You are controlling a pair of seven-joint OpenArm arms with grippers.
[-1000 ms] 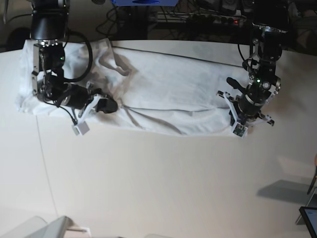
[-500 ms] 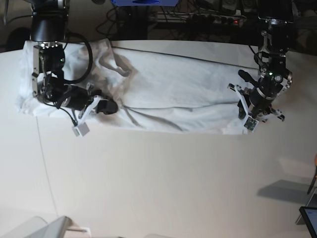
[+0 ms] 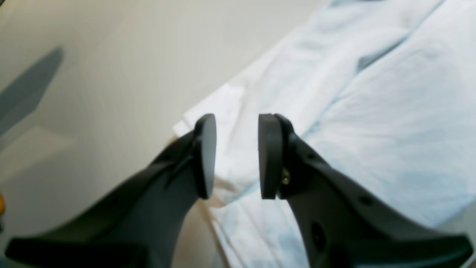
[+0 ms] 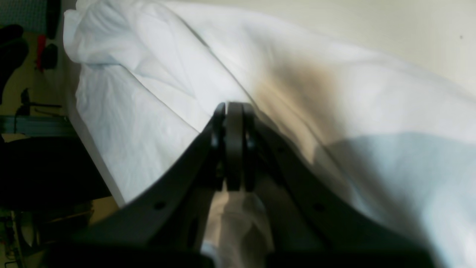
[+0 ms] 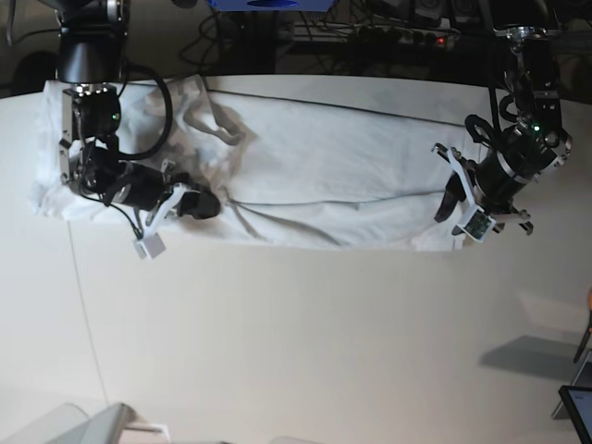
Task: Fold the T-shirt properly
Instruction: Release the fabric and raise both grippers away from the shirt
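Note:
The white T-shirt [image 5: 314, 157] lies as a long wrinkled band across the far part of the table. In the base view my left gripper [image 5: 451, 205] hangs at the shirt's right end. The left wrist view shows this gripper [image 3: 237, 156] open, its pads apart with nothing between them, well above the shirt's corner [image 3: 223, 108]. My right gripper [image 5: 207, 201] is held above the table at the shirt's left part near the front edge. In the right wrist view it [image 4: 234, 145] is shut, and a ridge of the T-shirt [image 4: 372, 111] runs straight into its closed pads.
The pale tabletop [image 5: 296, 351] stretches forward of the shirt. Cables and a power strip [image 5: 398, 37] lie behind the table's back edge. A grey object [image 5: 88, 425] sits at the front left corner and a dark screen [image 5: 578, 407] at the front right.
My left gripper has opened, let go of the shirt's right corner and risen. The right arm has stayed in place, still shut.

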